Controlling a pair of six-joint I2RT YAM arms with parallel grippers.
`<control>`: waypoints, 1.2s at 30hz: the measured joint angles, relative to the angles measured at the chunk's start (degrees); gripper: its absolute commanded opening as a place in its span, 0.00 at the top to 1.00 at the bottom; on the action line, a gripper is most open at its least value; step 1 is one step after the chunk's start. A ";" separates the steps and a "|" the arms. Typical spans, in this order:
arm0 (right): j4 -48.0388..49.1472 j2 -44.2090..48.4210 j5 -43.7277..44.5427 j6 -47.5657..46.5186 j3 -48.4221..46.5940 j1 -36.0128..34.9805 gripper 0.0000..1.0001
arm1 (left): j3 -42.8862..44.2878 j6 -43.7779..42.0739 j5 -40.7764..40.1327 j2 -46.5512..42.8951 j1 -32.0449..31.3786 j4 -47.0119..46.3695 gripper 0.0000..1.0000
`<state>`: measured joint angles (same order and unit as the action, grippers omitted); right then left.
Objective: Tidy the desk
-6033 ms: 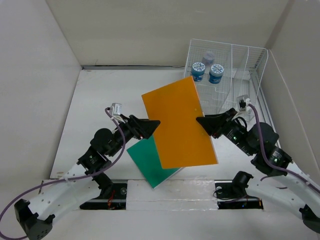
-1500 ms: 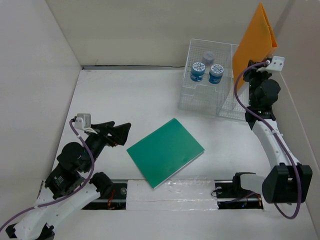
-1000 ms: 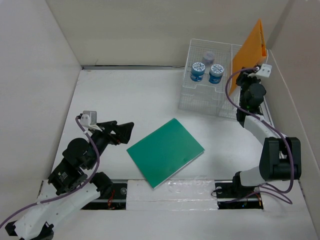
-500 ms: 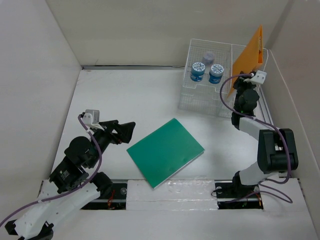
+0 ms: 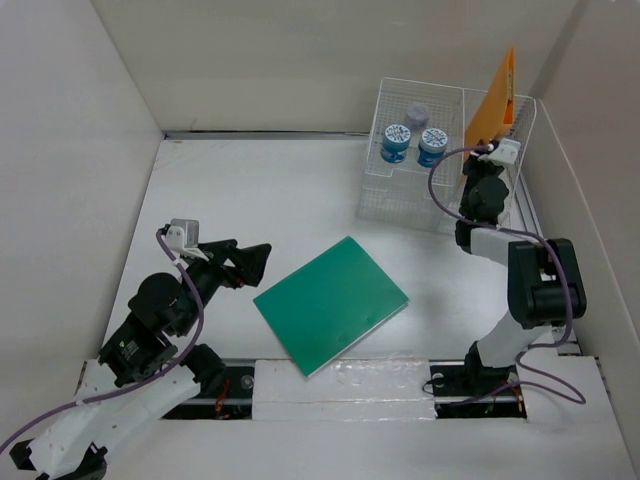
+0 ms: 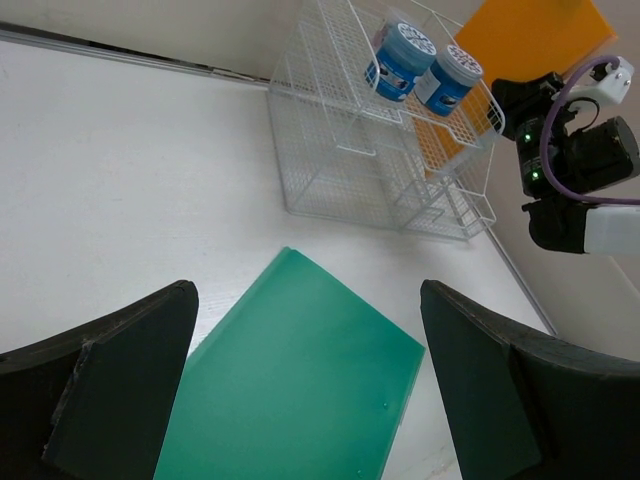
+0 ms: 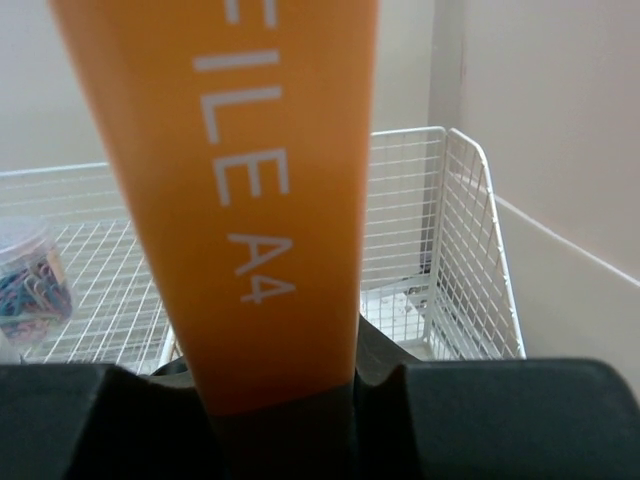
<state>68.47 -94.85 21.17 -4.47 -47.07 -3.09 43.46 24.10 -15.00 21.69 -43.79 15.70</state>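
Note:
My right gripper point(image 5: 484, 160) is shut on an orange A4 file folder point(image 5: 492, 98), held upright on edge over the right section of the white wire rack point(image 5: 443, 205); its spine fills the right wrist view point(image 7: 240, 200). A green folder point(image 5: 331, 303) lies flat on the white desk point(image 5: 250, 200), also seen in the left wrist view point(image 6: 290, 390). My left gripper point(image 5: 254, 260) is open and empty, just left of the green folder and above the desk.
Two blue-lidded jars point(image 5: 415, 145) and a jar of paper clips point(image 5: 417, 113) stand in the rack's left section. Beige wall panels point(image 5: 60, 150) enclose the desk on three sides. The right wall stands close beside the rack.
My right arm has lowered the orange folder toward the rack's right section, and the folder has turned more edge-on. The left arm has drawn back to the left.

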 measured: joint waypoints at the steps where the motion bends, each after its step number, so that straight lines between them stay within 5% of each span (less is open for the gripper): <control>1: 1.68 -0.22 0.39 -0.46 -0.04 -0.02 1.00 | 0.00 -0.09 0.04 0.00 0.00 -0.07 0.10; 15: 3.96 -3.41 1.77 0.07 2.86 -0.76 0.99 | -0.37 -0.68 0.33 0.17 0.00 -0.46 0.10; 23: 0.44 -1.44 3.15 4.42 5.25 -0.50 0.34 | -0.37 -0.70 0.39 0.24 0.00 -0.44 0.11; 31: -10.86 2.01 4.72 8.72 4.79 0.46 0.00 | -0.37 -0.68 0.48 1.99 0.00 -0.39 0.11; 36: -26.82 11.78 4.63 12.46 -0.87 0.17 0.00 | -0.37 -0.26 1.20 4.85 0.00 -0.37 0.28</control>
<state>41.65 -83.07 25.80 7.99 -47.94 -2.92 43.09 23.83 -13.80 26.55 -43.79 15.33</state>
